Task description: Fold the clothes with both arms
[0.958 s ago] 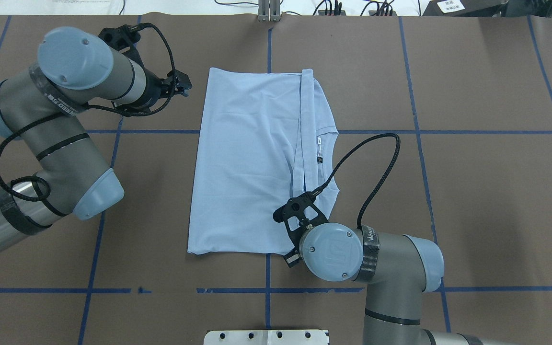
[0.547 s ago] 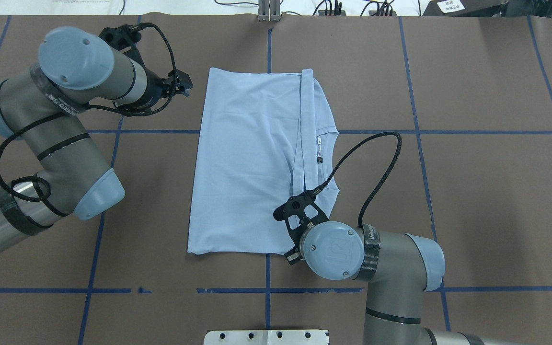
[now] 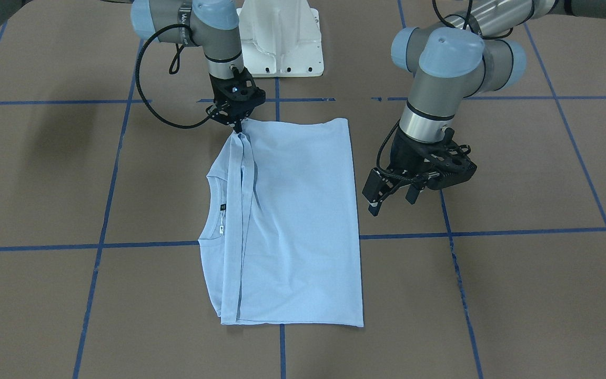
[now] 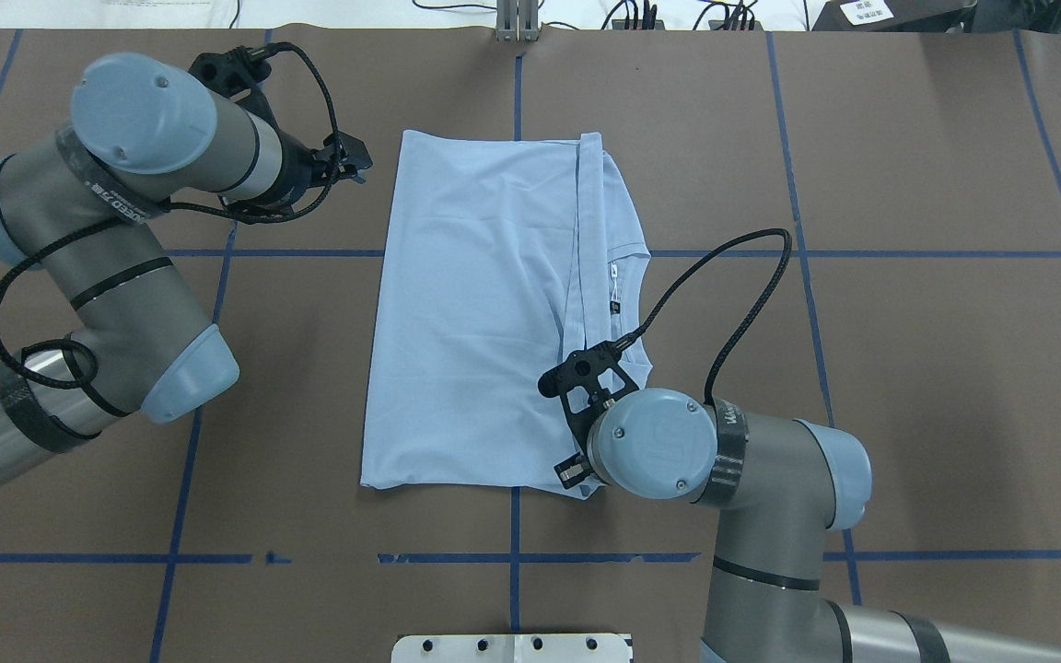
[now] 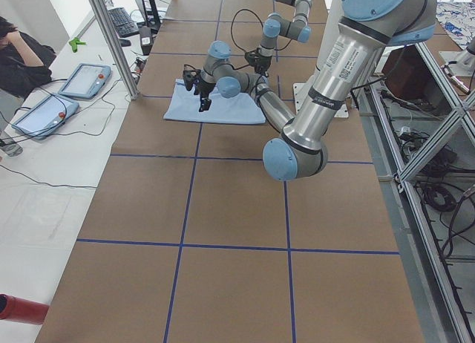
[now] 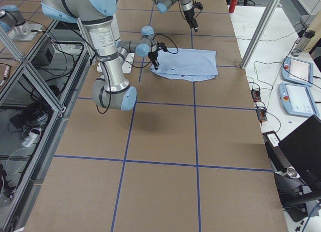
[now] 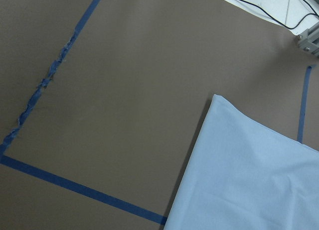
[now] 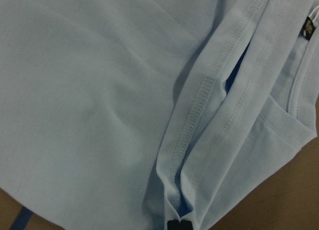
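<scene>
The light blue shirt [image 4: 475, 313] lies flat in the middle of the bench [image 4: 908, 368], already folded into a long panel. Over the last second the right arm [image 4: 650, 442] has shifted a little farther from the robot and to the right. With it, the shirt's near right corner has been tugged slightly out of line. The right gripper [image 3: 238, 125] is closed on that corner, pinching the doubled hems. The left gripper [image 3: 393, 200] has barely moved. It hangs with its fingers spread and empty, just beside the shirt's far left corner and not touching it. The right side looks to have started its pull, while the left has yet to take hold. A two-arm fold probably has to wait for that grasp.
</scene>
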